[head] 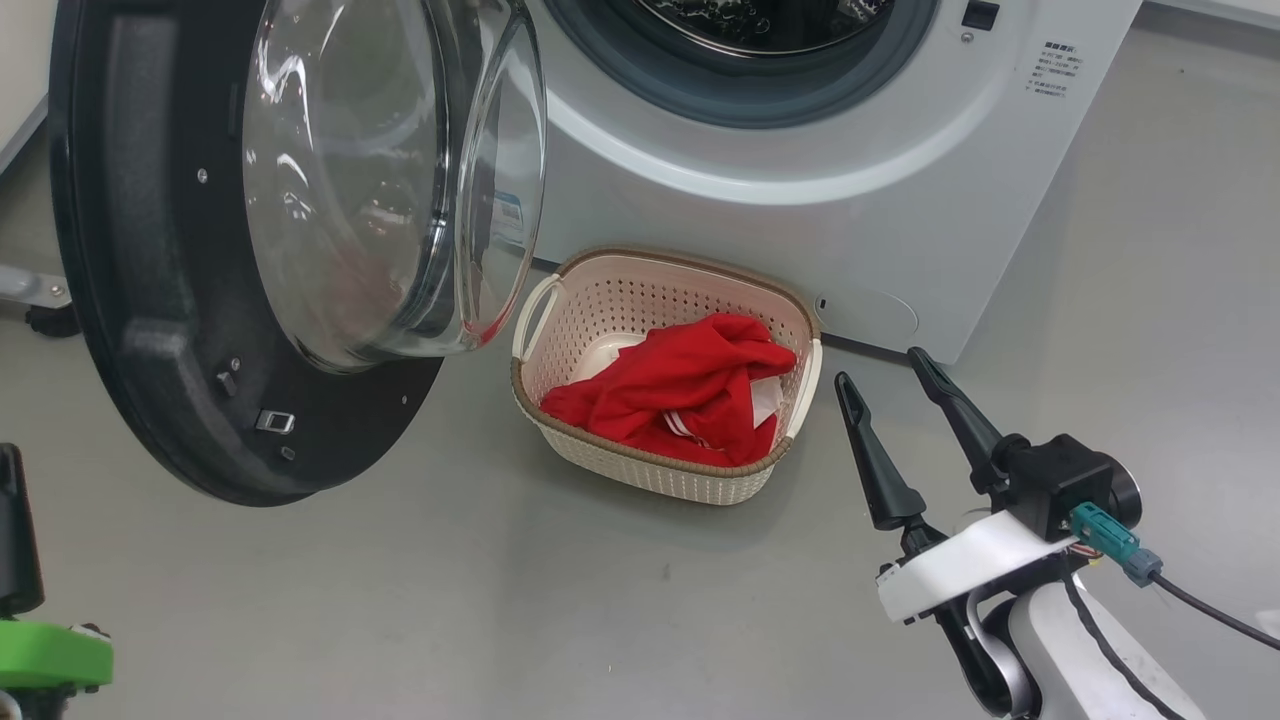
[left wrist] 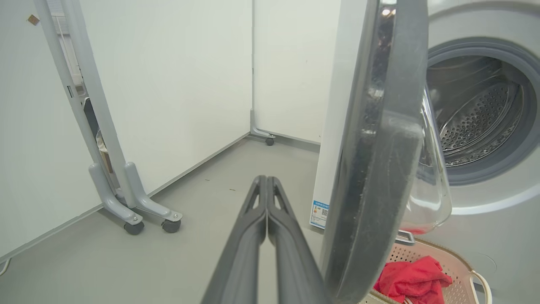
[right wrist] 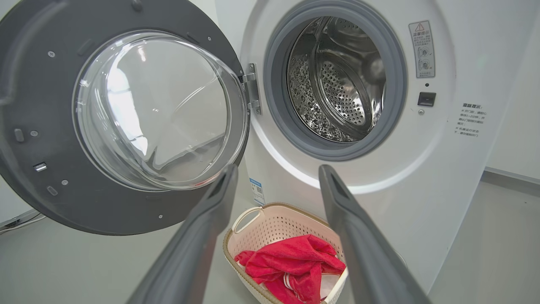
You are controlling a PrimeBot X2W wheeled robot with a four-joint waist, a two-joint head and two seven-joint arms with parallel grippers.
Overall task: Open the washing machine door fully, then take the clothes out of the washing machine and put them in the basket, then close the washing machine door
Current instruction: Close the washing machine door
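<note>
The clothes (head: 690,385) lie heaped in the basket (head: 640,290), red fabric with a few white stripes and a white patch showing. The basket stands on the floor (head: 500,590) close in front of the washing machine (head: 800,230). It is ahead of the right tool (head: 879,365) and a little to its left, near the fingertips but apart from them.

That right tool hangs with its two dark fingers spread wide, holding nothing. Looking along them, the basket sits low between the two fingers and the drum (right wrist: 341,84) opens above it. The drum shows perforated steel ringed by the grey rubber seal (right wrist: 274,97).

The washing machine door (head: 130,250) is swung wide on its hinge (right wrist: 253,88), well off to the left of the right tool. Its glass bowl bulges toward the room and its black rim hangs clear of the floor.

The left tool (left wrist: 266,179) is pressed shut, fingers flat together with nothing between them. The door stands just to its right, seen edge-on; whether they touch I cannot tell. A blue sticker (left wrist: 319,213) shows low on the machine beyond that tool's tips, beside the door's edge.

The floor is smooth, plain grey with a dull sheen and a few small specks. Ahead and left of the left tool, white wall panels (left wrist: 181,76) meet in a corner, carried on grey posts (left wrist: 84,84) whose feet ride on small castors (left wrist: 135,228).
</note>
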